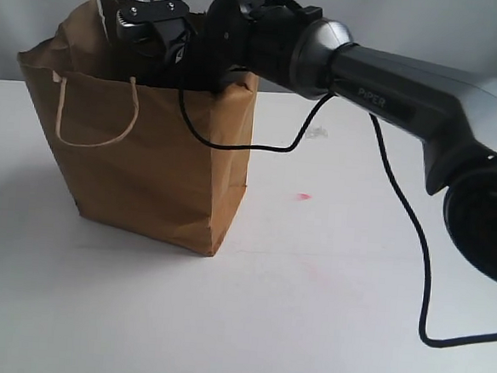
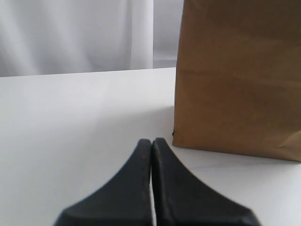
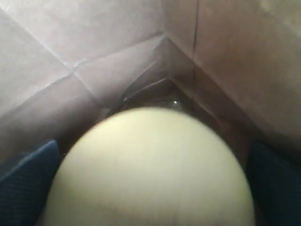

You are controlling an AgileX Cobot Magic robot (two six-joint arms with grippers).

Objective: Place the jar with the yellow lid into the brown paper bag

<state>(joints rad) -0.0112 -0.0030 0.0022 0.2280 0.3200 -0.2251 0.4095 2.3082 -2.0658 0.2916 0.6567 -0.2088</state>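
Releasing the yellow-lidded jar (image 3: pixel 150 155) at its flanks, my right pincer (image 3: pixel 151 188) has its 2 dark pads (image 3: pixel 28 188) spread about as wide as the lid, 1 on each side and seemingly touching it. Only the pale yellow lid shows, blurred; the jar's body is hidden beneath it. The jar rests inside the brown paper bag (image 1: pixel 148 162), with creased inner walls and a folded floor beyond it. In the exterior view the bag stands upright at 10 o'clock on the white table (image 1: pixel 308 310). My right arm (image 1: pixel 408 95) reaches in from 3 o'clock, wrist in the bag's mouth, with a black cable (image 1: pixel 400 214) drooping below. My left pincer (image 2: pixel 151 143) is pressed closed on nothing, low over the table, near the bag's outer wall.
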